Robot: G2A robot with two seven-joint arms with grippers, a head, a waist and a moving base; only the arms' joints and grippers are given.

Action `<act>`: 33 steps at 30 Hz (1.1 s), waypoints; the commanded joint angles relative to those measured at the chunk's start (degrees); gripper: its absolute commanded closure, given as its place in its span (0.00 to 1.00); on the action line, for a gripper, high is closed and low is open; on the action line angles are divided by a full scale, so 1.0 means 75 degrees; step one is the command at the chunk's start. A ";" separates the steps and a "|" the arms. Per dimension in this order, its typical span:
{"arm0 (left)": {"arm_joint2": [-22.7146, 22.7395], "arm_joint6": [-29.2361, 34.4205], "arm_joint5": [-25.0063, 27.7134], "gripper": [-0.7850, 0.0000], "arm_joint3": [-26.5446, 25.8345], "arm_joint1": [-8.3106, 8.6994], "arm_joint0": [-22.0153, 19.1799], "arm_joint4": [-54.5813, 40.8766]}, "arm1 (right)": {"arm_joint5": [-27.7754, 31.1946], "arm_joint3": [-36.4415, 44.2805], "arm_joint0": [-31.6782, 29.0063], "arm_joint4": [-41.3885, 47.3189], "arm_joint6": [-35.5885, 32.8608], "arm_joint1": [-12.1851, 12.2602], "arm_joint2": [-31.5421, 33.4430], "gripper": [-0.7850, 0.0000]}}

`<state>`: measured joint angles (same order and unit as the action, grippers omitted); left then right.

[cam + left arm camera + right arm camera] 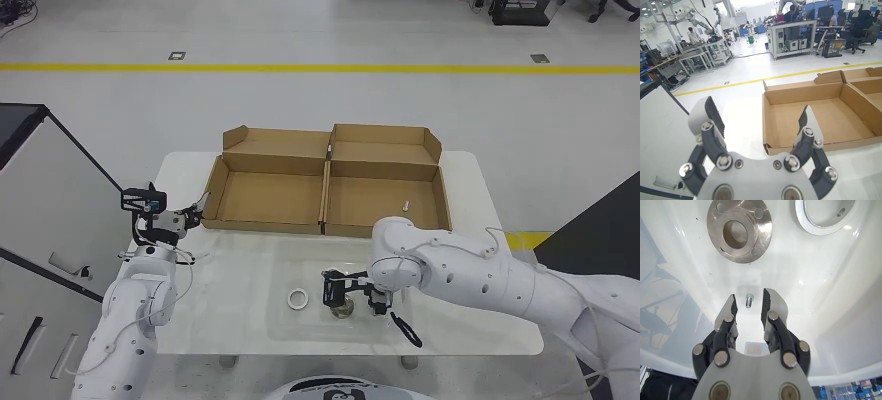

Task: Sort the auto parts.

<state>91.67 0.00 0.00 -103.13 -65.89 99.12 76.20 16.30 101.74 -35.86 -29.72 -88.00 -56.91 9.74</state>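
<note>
**Operator:** Which step is open?

**Clerk:** Entry one: the pick of the bolt. You have the right jaws narrowed to either side of it. The pads stand just beside it and, by my judgement, are not yet touching. The bolt lies on its side in the tray, which sits by the near edge of the surface, about midway along.

**Operator:** What does the next move call for?

**Clerk:** A slow, even close. The bolt is small and round, so I expect it to roll or skid on the smooth tray floor if one pad lands first. After that you lift it clear and carry it to a box.

**Operator:** And the other side?

**Clerk:** The left jaws are wide and hold nothing. They hang off the near left corner of the left box.

**Operator:** Read me the count.

**Clerk:**
- Bolt in the tray: one.
- Flange: one, in the tray.
- Ring: one, beside the flange.
- Tray: one.
- Boxes: two, side by side along the far edge.
- Left box: nothing in it.
- Right box: one small pale part, too small for me to name.
</note>
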 commanded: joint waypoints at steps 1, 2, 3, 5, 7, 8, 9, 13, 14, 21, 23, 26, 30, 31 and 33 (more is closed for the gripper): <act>0.0000 0.0000 0.0000 0.00 0.0000 0.0000 0.0000 0.0000 | 0.0000 -0.0001 -0.0001 -0.0001 0.0000 -0.0001 0.0000 0.73; 0.0000 0.0000 0.0000 0.00 0.0000 0.0000 0.0000 0.0000 | 0.0000 -0.0001 -0.0001 -0.0001 0.0000 -0.0001 0.0000 0.75; 0.0000 0.0000 0.0000 0.00 0.0000 0.0000 0.0000 0.0000 | 0.0000 -0.0001 -0.0001 -0.0001 0.0000 -0.0001 0.0000 0.78; 0.0000 0.0000 0.0000 0.00 0.0000 0.0000 0.0000 0.0000 | 0.0000 -0.0001 -0.0001 -0.0001 0.0000 -0.0001 0.0000 0.82; 0.0000 0.0000 0.0000 0.00 0.0000 0.0000 0.0000 0.0000 | 0.0000 -0.0001 -0.0001 -0.0001 0.0000 -0.0001 0.0000 0.84; 0.0000 0.0000 0.0000 0.00 0.0000 0.0000 0.0000 0.0000 | 0.0000 -0.0001 -0.0001 -0.0001 0.0000 -0.0001 0.0000 0.82; 0.0000 0.0000 0.0000 0.00 0.0000 0.0000 0.0000 0.0000 | 0.0000 -0.0001 -0.0001 -0.0001 0.0000 -0.0001 0.0000 0.75; 0.0000 0.0000 0.0000 0.00 0.0000 0.0000 0.0000 0.0000 | 0.0000 -0.0001 -0.0001 -0.0001 0.0000 -0.0001 0.0000 0.00; 0.0000 0.0000 0.0000 0.00 0.0000 0.0000 0.0000 0.0000 | 0.0000 -0.0001 -0.0001 -0.0001 0.0000 -0.0001 0.0000 0.00; 0.0000 0.0000 0.0000 0.00 0.0000 0.0000 0.0000 0.0000 | 0.0000 -0.0001 -0.0001 -0.0001 0.0000 -0.0001 0.0000 0.00; 0.0000 0.0000 0.0000 0.00 0.0000 0.0000 0.0000 0.0000 | 0.0000 -0.0001 -0.0001 -0.0001 0.0000 -0.0001 0.0000 0.00; 0.0000 0.0000 0.0000 0.00 0.0000 0.0000 0.0000 0.0000 | -0.0009 -0.0005 -0.0021 -0.0010 0.0056 -0.0001 0.0002 0.00; 0.0000 0.0000 0.0000 0.00 0.0000 0.0000 0.0000 0.0000 | 0.0016 0.0029 -0.0099 -0.0189 0.0215 0.0026 0.0068 0.00; 0.0000 0.0000 0.0000 0.00 0.0000 0.0000 0.0000 0.0000 | -0.0006 0.0077 -0.0097 -0.0202 0.0173 0.0036 0.0095 0.00; 0.0000 0.0000 0.0000 0.00 0.0000 0.0000 0.0000 0.0000 | -0.0048 0.0172 -0.0092 -0.0234 0.0071 0.0064 0.0152 0.00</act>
<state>91.67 0.00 0.00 -103.13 -65.89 99.12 76.20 16.12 102.72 -36.58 -31.39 -87.07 -56.53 10.68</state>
